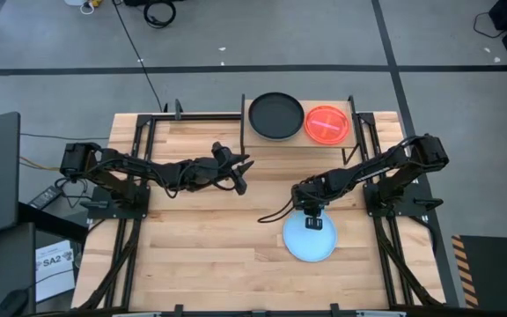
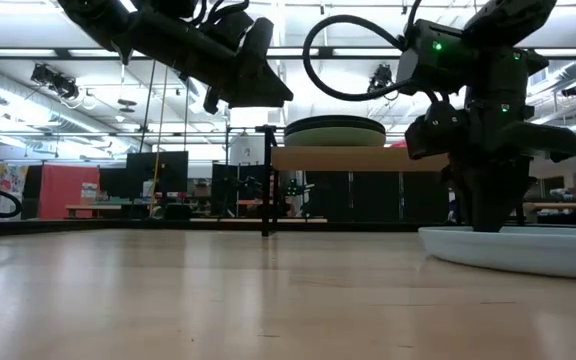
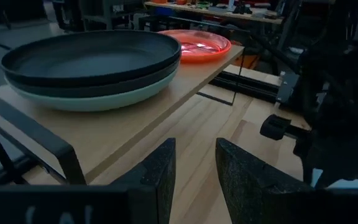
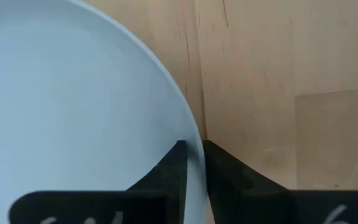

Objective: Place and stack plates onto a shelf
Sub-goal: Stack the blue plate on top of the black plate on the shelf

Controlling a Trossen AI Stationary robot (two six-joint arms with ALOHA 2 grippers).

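On the shelf (image 1: 255, 141) a black plate (image 3: 92, 56) lies on a pale green plate (image 3: 98, 96). A red translucent plate (image 1: 326, 124) lies beside them. A light blue plate (image 1: 310, 239) lies flat on the tabletop, toward the near right. My right gripper (image 4: 193, 155) stands over this plate's far rim, closing on it. My left gripper (image 3: 196, 162) hovers open above the table, just left of and nearer than the shelf (image 3: 166, 106), touching nothing. The other plates are on the shelf. My right gripper is closing on the light blue plate's far rim (image 4: 194, 134), one finger (image 4: 169, 168) inside the plate and one (image 4: 225, 171) outside. The fingers come from above, pointing down. The plate (image 2: 528, 250) lies flat on the table.
The shelf's thin black legs (image 2: 265, 195) stand on the table's far middle. Black frame rails (image 1: 139, 150) run along both table sides beside the arm bases. A cable loop (image 1: 275, 214) hangs off the right arm. Bare wood lies near and left of the blue plate.
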